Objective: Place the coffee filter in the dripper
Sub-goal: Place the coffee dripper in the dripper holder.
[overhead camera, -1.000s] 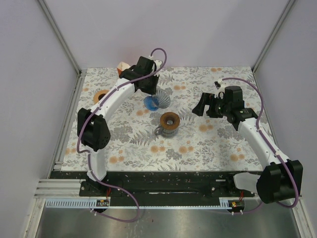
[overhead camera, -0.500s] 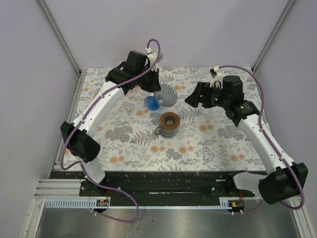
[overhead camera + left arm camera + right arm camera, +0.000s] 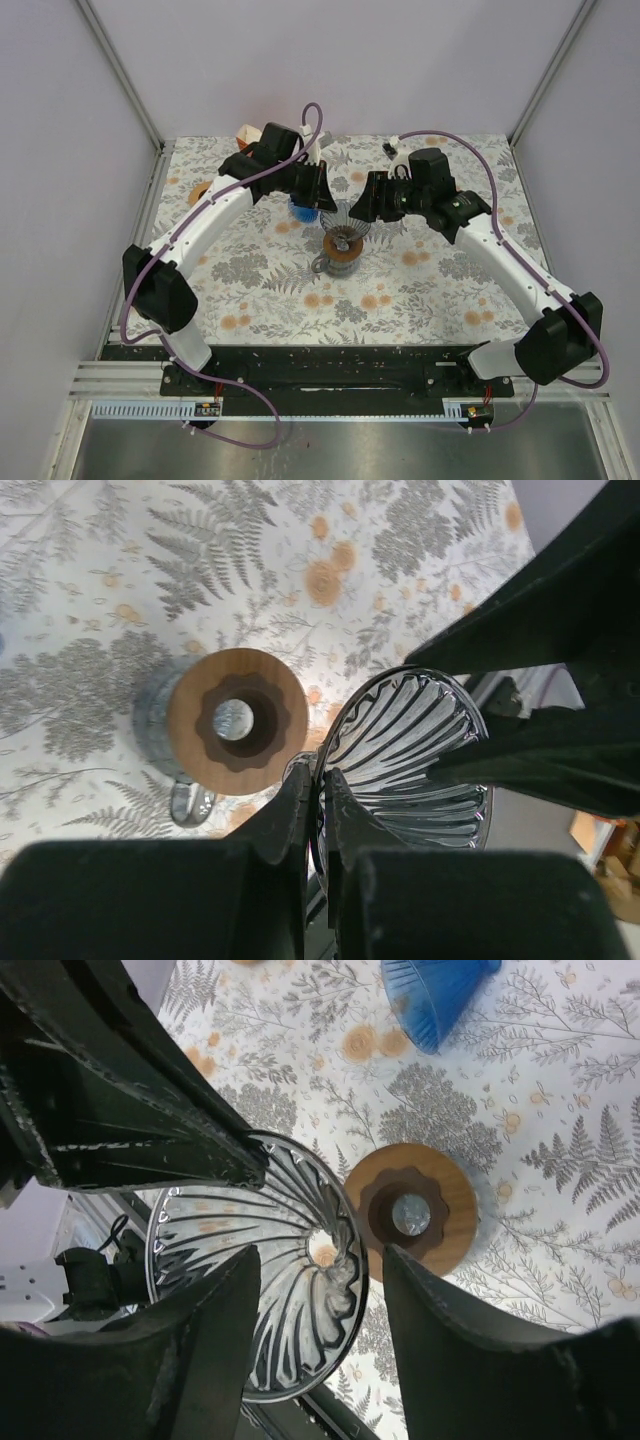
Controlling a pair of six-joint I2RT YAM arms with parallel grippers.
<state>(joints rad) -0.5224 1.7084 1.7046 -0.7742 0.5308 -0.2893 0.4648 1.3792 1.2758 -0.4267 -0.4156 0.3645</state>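
While the left gripper (image 3: 320,780) pinches the clear ribbed cone (image 3: 410,740) and the right gripper (image 3: 320,1256) gapes — best centre it over the wooden collar (image 3: 237,721).

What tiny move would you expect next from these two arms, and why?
Probably the right claw closes on the rim of the clear ribbed cone, while the left claw keeps its pinch, to bring it over the wooden ring: the cone hangs beside the ring's hole, not above it. The right claw is open nearby.
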